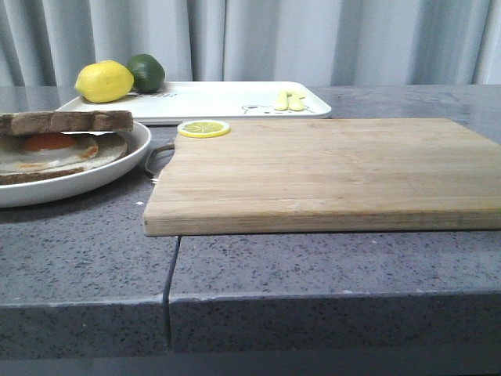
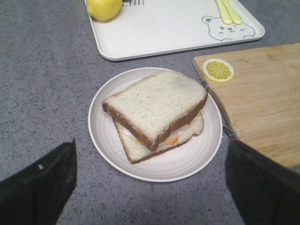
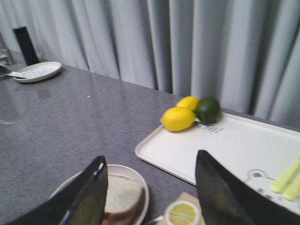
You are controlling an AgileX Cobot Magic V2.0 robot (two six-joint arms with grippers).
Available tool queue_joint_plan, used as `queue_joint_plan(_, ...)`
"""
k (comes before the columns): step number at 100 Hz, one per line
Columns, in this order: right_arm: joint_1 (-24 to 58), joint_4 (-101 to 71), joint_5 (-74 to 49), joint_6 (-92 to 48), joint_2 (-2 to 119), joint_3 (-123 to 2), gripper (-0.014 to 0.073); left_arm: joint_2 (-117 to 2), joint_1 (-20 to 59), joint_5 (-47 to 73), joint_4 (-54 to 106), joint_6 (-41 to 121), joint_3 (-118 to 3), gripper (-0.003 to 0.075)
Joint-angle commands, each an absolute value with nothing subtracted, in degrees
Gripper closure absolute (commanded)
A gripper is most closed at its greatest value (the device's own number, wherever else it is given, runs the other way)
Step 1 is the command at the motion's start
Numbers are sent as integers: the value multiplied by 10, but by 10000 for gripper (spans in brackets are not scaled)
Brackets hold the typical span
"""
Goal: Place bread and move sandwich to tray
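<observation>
The sandwich [image 2: 140,145] lies in a round white plate [image 2: 197,159] at the table's left. The bread [image 2: 154,105] lies skewed on top of its fried egg [image 1: 55,149]. The bread also shows in the front view [image 1: 66,121]. The white tray [image 1: 227,98] with a bear drawing [image 2: 227,29] sits behind the plate. My left gripper [image 2: 150,187] is open and empty, above the counter just in front of the plate. My right gripper [image 3: 150,192] is open and empty, high over the plate [image 3: 138,185] and the board's corner. Neither gripper shows in the front view.
A wooden cutting board [image 1: 329,168] lies right of the plate, with a lemon slice [image 1: 203,128] on its back left corner. A lemon [image 1: 104,81], a lime [image 1: 146,72] and pale yellow utensils [image 1: 290,99] rest on the tray. A small dish [image 3: 37,71] stands far off.
</observation>
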State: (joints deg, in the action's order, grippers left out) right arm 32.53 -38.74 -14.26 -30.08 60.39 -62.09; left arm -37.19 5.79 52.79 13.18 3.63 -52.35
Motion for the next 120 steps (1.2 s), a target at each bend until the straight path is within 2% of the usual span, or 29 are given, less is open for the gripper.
queue_joint_plan(1, 285, -284, -134, -223, 536, -602, 165, -376, 57, 493, 141, 36, -544, 122)
queue_joint_plan(16, 215, -147, -172, -148, 437, -546, 165, -376, 57, 493, 141, 36, -544, 122)
queue_joint_plan(39, 137, -53, -250, -105, 308, -492, 165, -376, 57, 493, 141, 36, -544, 122)
queue_joint_plan(81, 135, -40, -265, -98, 133, -345, 166, -376, 57, 493, 141, 36, -544, 122)
queue_joint_plan(120, 135, -38, -253, -98, 121, -298, 166, -376, 57, 493, 141, 36, -544, 122)
